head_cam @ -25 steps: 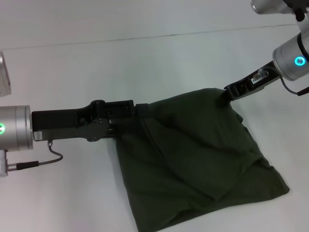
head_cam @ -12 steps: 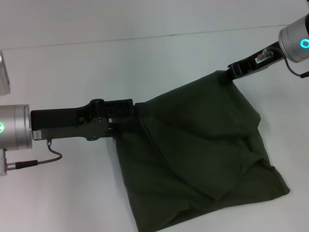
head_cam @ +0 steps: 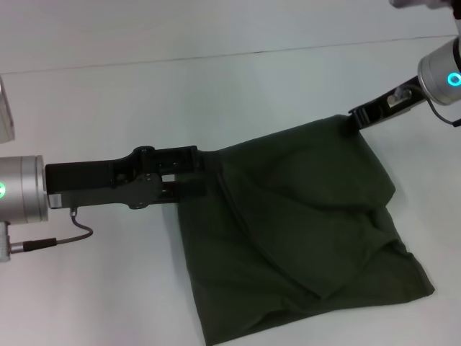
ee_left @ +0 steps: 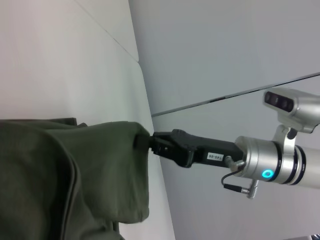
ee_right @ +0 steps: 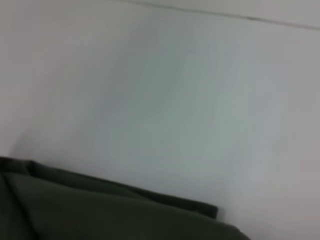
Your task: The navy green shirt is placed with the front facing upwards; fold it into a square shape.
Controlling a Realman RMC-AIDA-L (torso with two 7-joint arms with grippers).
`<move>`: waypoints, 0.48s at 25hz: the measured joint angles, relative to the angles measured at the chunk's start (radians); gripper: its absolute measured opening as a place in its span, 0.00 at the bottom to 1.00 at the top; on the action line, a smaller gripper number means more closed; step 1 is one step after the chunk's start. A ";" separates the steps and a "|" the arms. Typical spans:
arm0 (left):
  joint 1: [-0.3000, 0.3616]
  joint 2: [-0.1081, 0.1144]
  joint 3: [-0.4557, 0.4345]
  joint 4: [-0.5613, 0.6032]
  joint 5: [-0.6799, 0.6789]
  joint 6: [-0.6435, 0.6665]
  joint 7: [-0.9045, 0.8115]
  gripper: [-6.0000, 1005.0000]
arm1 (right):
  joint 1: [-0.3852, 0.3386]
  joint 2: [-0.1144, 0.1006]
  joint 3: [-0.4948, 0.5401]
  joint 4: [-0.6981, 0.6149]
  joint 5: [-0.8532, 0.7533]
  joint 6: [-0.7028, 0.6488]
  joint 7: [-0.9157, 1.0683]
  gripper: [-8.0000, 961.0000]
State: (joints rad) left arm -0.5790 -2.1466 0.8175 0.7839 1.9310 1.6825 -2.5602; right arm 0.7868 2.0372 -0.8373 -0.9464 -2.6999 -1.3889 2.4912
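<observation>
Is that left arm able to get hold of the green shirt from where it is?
Probably yes: the left gripper is already at the dark olive green shirt's edge and appears open, with nothing between them. The right gripper holds the far corner.

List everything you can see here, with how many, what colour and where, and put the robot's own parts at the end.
shirt: one, dark olive green, partly folded, lying on the table in front of the robot, its far right corner lifted by the right gripper; no print visible.
table: one, white, under the shirt.
pale box-like object: one, whitish, cut off at the head view's left edge; cannot tell what it is.
left gripper: one, black on a silver arm, at the shirt's far left corner, jaws open.
right gripper: one, black on a silver arm with a cyan ring light, at the shirt's far right corner, pinching the cloth.
</observation>
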 joint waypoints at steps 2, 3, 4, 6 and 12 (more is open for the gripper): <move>0.000 0.000 0.000 0.000 0.000 0.000 0.000 0.74 | 0.000 0.004 0.000 0.002 -0.022 0.002 0.001 0.04; 0.000 -0.001 0.000 0.000 0.000 0.000 0.000 0.74 | 0.001 0.006 0.000 0.005 -0.031 0.003 0.001 0.04; 0.000 -0.001 0.000 0.000 0.000 0.000 0.000 0.74 | 0.002 0.006 0.000 0.007 -0.040 0.003 0.001 0.04; 0.000 -0.001 0.000 0.000 0.000 0.000 0.000 0.74 | 0.006 0.007 0.000 0.010 -0.055 0.011 0.004 0.04; 0.000 -0.001 0.000 -0.004 0.000 -0.001 0.000 0.74 | 0.009 0.008 0.000 0.003 -0.071 0.049 0.029 0.13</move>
State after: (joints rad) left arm -0.5788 -2.1476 0.8175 0.7796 1.9312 1.6817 -2.5602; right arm 0.7961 2.0457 -0.8373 -0.9433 -2.7707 -1.3404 2.5199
